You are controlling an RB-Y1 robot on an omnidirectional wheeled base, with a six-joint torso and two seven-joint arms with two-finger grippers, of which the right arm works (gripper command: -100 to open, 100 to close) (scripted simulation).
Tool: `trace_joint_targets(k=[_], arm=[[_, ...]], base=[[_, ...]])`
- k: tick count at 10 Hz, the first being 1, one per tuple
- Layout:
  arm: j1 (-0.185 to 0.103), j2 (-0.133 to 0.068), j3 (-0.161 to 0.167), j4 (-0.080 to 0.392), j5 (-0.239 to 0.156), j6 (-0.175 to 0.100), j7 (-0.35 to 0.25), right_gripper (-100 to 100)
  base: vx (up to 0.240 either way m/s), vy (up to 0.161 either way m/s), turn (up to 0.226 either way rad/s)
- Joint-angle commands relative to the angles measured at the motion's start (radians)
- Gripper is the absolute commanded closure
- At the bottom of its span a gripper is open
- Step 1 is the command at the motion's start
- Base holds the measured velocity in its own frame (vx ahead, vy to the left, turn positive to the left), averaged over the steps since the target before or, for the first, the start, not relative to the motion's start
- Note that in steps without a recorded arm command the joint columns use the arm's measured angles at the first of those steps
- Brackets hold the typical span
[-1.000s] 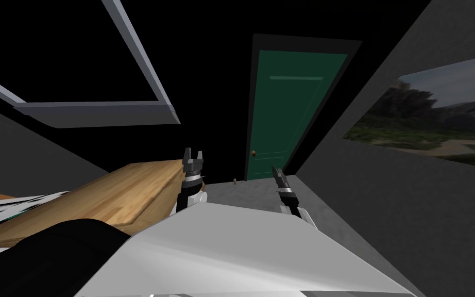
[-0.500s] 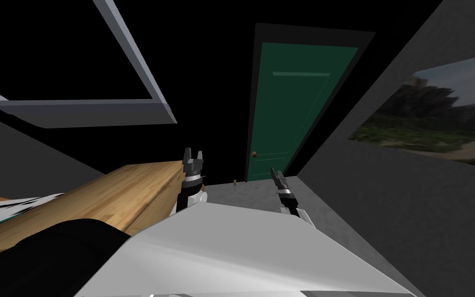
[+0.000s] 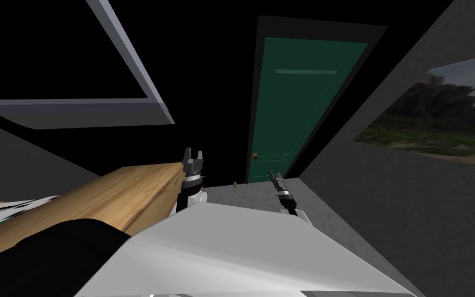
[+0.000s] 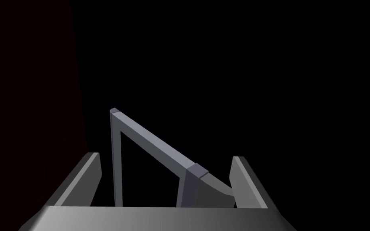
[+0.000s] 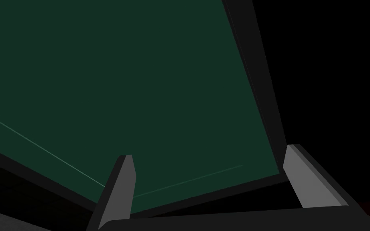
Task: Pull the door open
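Door (image 3: pixel 298 103), dark green with a faint panel line, stands shut in its dark frame (image 3: pixel 254 93), and the robot is well short of it. A small brown knob (image 3: pixel 255 155) sits on the door's left edge.

The right gripper (image 3: pixel 271 174) is raised toward the door, a little to the right of the knob and far from touching it. Its two fingers are spread wide with nothing between them, and its wrist camera faces the green panel and the frame's edge. The left gripper (image 3: pixel 193 151) is held up further left of the door, fingers also parted and empty.

To my eye this is the approach, with the reach for the knob not yet begun. A good job of it would bring the base closer to the door first. Then the open right fingers should go squarely either side of the knob before they close, since so small a knob would slip from a skewed grip. The pull ought to follow the door's arc about the edge opposite the knob, and the base needs room to back away.

A grey floor (image 3: pixel 221 192) leads to the door, with a small brown stub (image 3: pixel 235 182) on it just left of the frame. Left of the door there is a wooden tabletop (image 3: pixel 128 191), and above that a grey window frame (image 3: pixel 128 62) around a black area. Right of the door a dark wall carries a landscape picture (image 3: pixel 437 118).
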Motion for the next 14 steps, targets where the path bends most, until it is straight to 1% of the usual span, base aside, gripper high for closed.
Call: trace_joint_targets(k=[1, 2, 7, 11, 14], arm=[[-0.016, -0.004, -0.014, 0.050, 0.019, -0.022, 0.039, -100], [-0.016, -0.004, -0.014, 0.056, 0.019, -0.022, 0.039, -100], [-0.057, -0.008, -0.047, 0.194, 0.078, -0.067, 0.146, -100], [-0.087, -0.009, -0.071, 0.293, 0.121, -0.099, 0.223, -100], [-0.106, -0.009, -0.087, 0.357, 0.149, -0.120, 0.272, -100]], base=[[0.092, 0.019, 0.004], [0.069, 0.011, 0.002], [0.085, 0.016, 0.004], [0.104, 0.018, 0.003], [0.100, 0.014, 0.002]])
